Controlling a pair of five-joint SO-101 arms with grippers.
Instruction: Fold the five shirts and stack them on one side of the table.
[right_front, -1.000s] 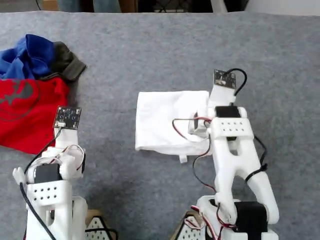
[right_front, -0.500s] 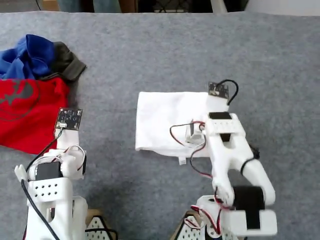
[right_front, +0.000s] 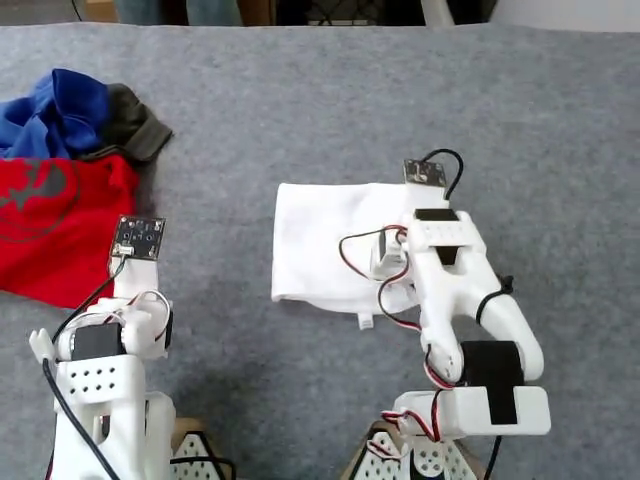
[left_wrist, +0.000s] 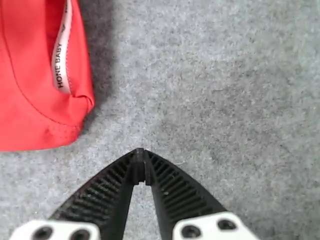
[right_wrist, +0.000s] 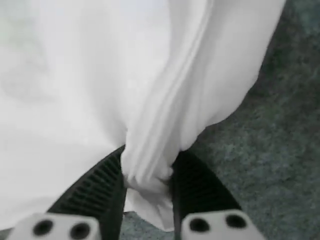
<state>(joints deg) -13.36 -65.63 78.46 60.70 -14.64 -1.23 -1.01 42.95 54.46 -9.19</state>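
Pinching a bunched ridge of the white cotton shirt (right_wrist: 75, 75), the right gripper (right_wrist: 147, 172) sits at that shirt's right-hand edge, jaws clenched on the cloth. We judge the step in hand to be a drag of the folded shirt to the right side of the table.

To do it well, we keep the grasp firm and stay low, holding all the layers together over the grey felt table (right_front: 300, 90). Then we pull the whole shirt to the right, so the lower layers neither lag nor skew. We let go low and flat, the shirt still folded.

The white shirt lies mid-table as a rough rectangle, well apart from the red shirt (right_front: 50, 225), the crumpled blue shirt (right_front: 55, 105) and the dark grey garment (right_front: 140, 130) heaped at the left.

Left gripper (left_wrist: 140, 157): clenched on nothing, over bare felt near the red shirt's hem.

Against the earlier frames, the right wrist has slid leftward over the white shirt and that arm's base has swung. The shirt's outline looks unchanged, and the left arm is as before.
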